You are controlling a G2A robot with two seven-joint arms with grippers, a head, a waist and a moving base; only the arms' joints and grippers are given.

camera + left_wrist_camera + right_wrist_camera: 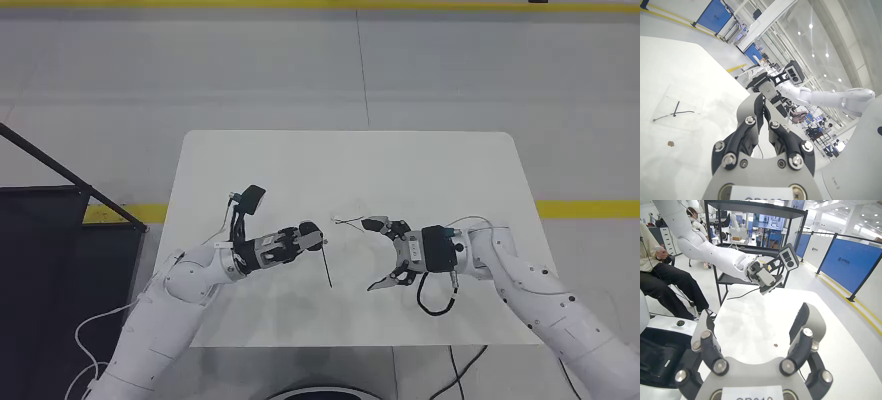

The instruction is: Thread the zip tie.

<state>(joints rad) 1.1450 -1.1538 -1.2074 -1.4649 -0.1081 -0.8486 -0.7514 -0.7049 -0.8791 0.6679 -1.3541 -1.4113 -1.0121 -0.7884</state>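
My left gripper (316,238) is above the left middle of the white table (250,160), shut on a black zip tie (326,266) whose free end hangs toward the table's front. In the right wrist view the zip tie (742,294) sticks out sideways from the left gripper (767,289). In the left wrist view the fingers (758,106) are pressed together. My right gripper (376,255) faces it from a short way to the right, open and holding nothing, with its pads (802,315) wide apart.
A clear bag (676,106) with spare zip ties lies flat on the table beyond the grippers, showing faintly as thin ties (350,218) in the top view. A small brown speck (775,345) sits on the tabletop. A black rack (40,250) stands off the table's left side.
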